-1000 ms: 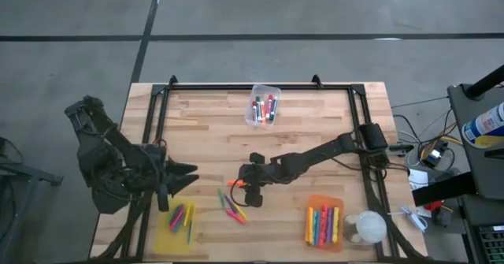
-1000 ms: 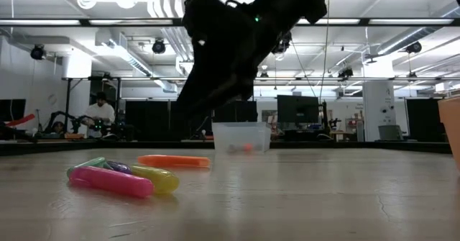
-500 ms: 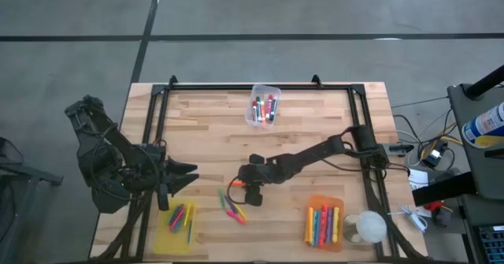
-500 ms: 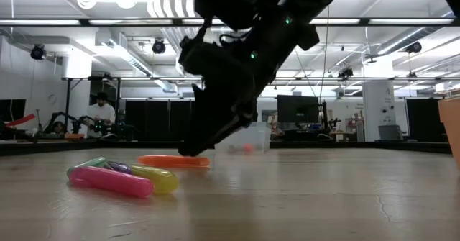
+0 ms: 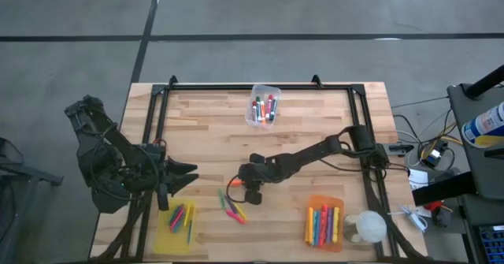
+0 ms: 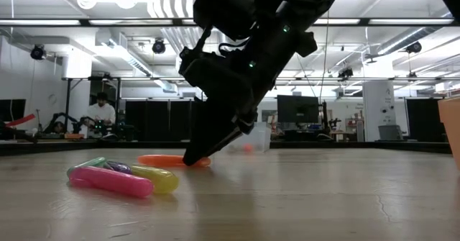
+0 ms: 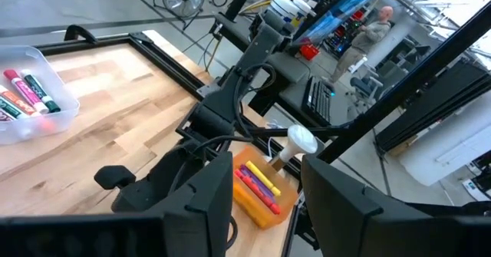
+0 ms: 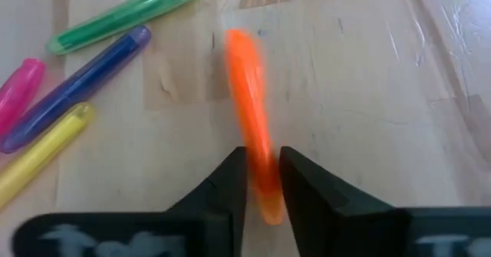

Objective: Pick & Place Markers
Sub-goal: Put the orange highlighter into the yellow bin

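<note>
Near the middle of the wooden table (image 5: 315, 122), the right gripper (image 5: 236, 187) is lowered to the surface, its two dark fingers (image 8: 230, 182) set on either side of an orange marker (image 8: 252, 123) that lies flat on the wood. The jaws are drawn in narrowly against the marker's sides; whether it is firmly clamped cannot be told. Just beside the orange marker, a small loose cluster is seen on the table: a green marker (image 8: 126, 15), a purple marker (image 8: 80, 84), a pink marker (image 8: 17, 92) and a yellow marker (image 8: 42, 153). Further markers are held in three containers: a clear plastic bin (image 5: 263, 105) at the far edge, a yellow bin (image 5: 179, 221) at the near left corner, and an orange bin (image 5: 324, 224) at the near right, beside a white rounded object (image 5: 368, 227). The left gripper (image 5: 187, 175) is held at the table's left edge above the yellow bin, its jaws standing well apart and empty. A person (image 6: 99, 113) is seen seated in the room behind the table.
</note>
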Tool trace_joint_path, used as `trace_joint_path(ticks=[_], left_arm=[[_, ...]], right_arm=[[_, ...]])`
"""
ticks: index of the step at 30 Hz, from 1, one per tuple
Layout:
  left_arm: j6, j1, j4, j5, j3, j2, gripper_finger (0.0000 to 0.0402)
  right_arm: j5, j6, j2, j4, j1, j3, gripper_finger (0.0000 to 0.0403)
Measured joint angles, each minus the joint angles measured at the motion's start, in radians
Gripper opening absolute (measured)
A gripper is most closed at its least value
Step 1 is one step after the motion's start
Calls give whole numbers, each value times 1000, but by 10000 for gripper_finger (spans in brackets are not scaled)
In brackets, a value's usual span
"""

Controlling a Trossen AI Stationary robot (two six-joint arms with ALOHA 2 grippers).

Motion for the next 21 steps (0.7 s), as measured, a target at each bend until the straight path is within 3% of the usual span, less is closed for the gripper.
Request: trace_joint_path(ticks=[5, 14, 21], left_arm=[[13, 1, 0, -2, 0, 1, 149], [7, 2, 0, -52, 0, 1, 149], [177, 2, 0, -102, 0, 1, 149]], right_arm=[[-26, 4, 0, -1, -17, 0, 23], [-67, 69, -5, -40, -41, 66, 22], [-66, 41, -53, -130, -40, 232, 22]])
